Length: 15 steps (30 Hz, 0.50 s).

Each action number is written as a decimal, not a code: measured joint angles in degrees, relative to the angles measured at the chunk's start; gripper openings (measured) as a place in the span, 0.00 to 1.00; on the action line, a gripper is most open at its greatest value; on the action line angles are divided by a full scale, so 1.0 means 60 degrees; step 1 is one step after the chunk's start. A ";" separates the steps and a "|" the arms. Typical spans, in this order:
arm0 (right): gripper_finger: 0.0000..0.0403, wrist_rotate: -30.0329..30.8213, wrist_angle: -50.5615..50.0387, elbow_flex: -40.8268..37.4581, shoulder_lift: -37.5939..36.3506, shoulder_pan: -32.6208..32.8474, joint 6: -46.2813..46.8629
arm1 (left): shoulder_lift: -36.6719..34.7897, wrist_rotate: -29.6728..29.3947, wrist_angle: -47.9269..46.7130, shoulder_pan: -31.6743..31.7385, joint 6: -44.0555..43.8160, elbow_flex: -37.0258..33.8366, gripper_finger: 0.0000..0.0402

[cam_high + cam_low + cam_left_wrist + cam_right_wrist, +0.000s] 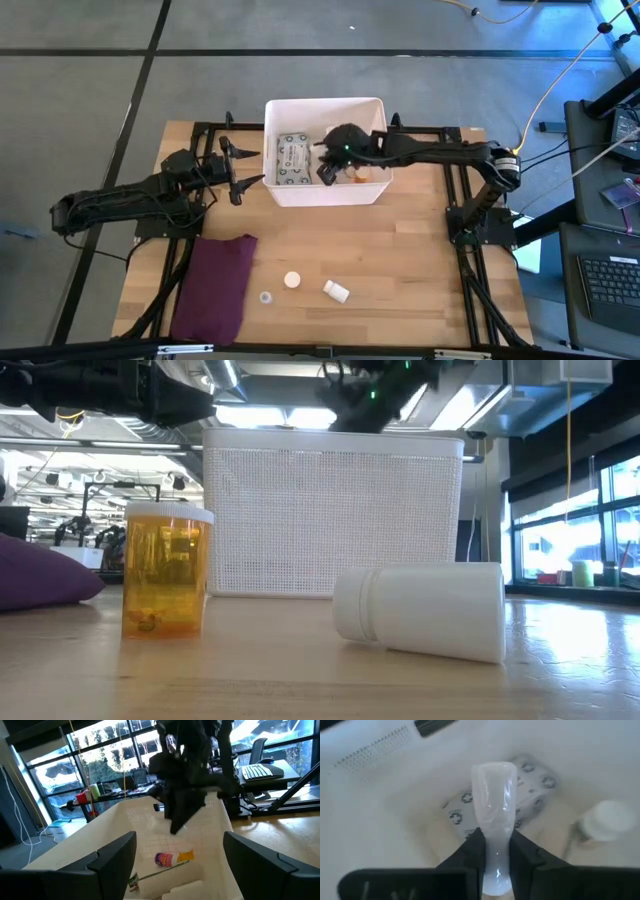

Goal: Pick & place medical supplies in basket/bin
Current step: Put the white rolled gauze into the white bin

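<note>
Now my right gripper (496, 851), over the bin (325, 103), pinches a clear tube (494, 795); my left gripper (243, 172) waits spread open beside it; 3 supplies remain on the table (420, 260).

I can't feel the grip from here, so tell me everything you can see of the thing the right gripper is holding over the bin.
The clear plastic piece is long, translucent and whitish, rounded at its far end and narrowing where the right gripper pinches it between both fingers. It hangs above the inside of the white bin, over the printed packet on the bin floor, touching nothing but the fingers.
</note>
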 joint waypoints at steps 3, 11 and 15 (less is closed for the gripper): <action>0.15 -0.0103 0.1273 -0.1047 0.0000 -0.0146 0.0682 | 0.0000 -0.0001 -0.0062 0.0000 0.0000 0.0000 0.72; 0.15 -0.0354 0.2796 -0.2828 -0.0001 -0.0242 0.2073 | 0.0000 -0.0001 -0.0062 -0.0002 0.0000 0.0000 0.72; 0.15 -0.0364 0.2888 -0.3330 0.0007 -0.0277 0.2385 | 0.0000 -0.0001 -0.0062 0.0000 0.0000 0.0000 0.72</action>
